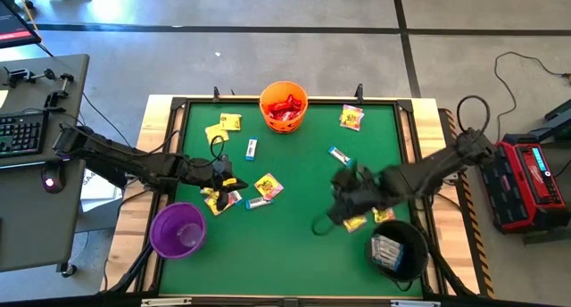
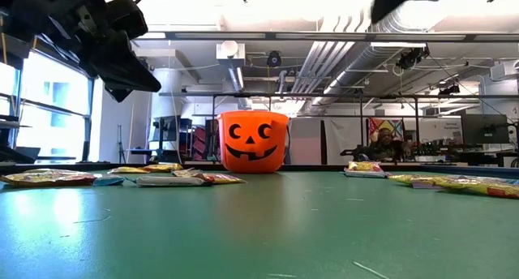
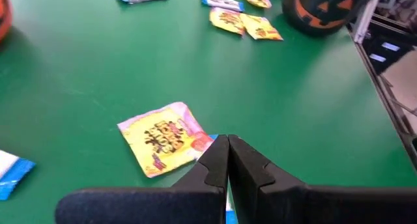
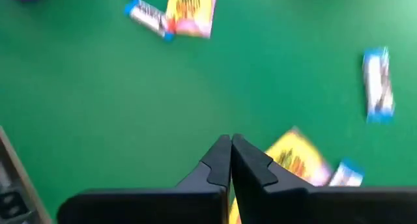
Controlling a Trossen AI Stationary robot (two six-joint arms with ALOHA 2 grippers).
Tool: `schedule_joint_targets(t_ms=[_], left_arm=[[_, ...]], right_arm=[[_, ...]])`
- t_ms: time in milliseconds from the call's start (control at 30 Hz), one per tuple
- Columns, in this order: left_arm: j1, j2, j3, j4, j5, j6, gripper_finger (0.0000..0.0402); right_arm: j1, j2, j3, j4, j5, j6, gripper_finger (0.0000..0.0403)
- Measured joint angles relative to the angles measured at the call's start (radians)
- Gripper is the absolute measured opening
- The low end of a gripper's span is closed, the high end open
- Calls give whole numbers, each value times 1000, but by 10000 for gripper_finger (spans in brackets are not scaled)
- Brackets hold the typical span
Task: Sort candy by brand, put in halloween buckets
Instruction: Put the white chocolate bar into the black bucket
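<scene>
- Left gripper point(image 3: 228, 160): fingers pressed together, hanging directly over a yellow candy packet point(image 3: 164, 137) on the counter point(image 1: 294, 244), near the purple bucket point(image 1: 177, 230).
- Right gripper point(image 4: 230, 160): fingers likewise together, beside the black bucket point(image 1: 399, 250); yellow and white-blue packets lie just beneath.

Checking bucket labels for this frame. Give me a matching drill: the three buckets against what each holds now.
Column 1:
1. orange bucket
2. purple bucket
3. black bucket

Column 2:
a. white-blue packets
b. red packets
c. no candy visible inside

Pairs: 1-b, 2-c, 3-a
</scene>
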Motion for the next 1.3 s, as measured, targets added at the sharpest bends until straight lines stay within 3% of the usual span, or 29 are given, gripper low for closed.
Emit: schedule_joint_targets(t_ms=[233, 400, 567, 700, 833, 1000, 1233, 1300], left_arm=[[49, 0, 0, 0, -20, 7, 0], [96, 0, 0, -1, -27, 10, 0], [137, 0, 0, -2, -31, -27, 0], [169, 0, 0, -33, -36, -17, 1], [204, 0, 0, -108, -94, -80, 12], [244, 9, 0, -159, -187, -132, 41], [283, 102, 0, -77, -175, -261, 102], [277, 139, 0, -22, -116, -269, 118]], right_arm=[[-250, -4, -56, 327, -156, -415, 0], [-369, -6, -178, 528, -270, -536, 0], [-422, -6, -268, 626, -272, -565, 0], [-422, -6, -308, 707, -203, -564, 0], [-420, -6, -346, 799, -127, -437, 0], [-429, -6, -358, 789, -66, -380, 0], [-463, -6, -358, 748, -60, -450, 1], [-479, -6, -358, 744, -102, -488, 1]])
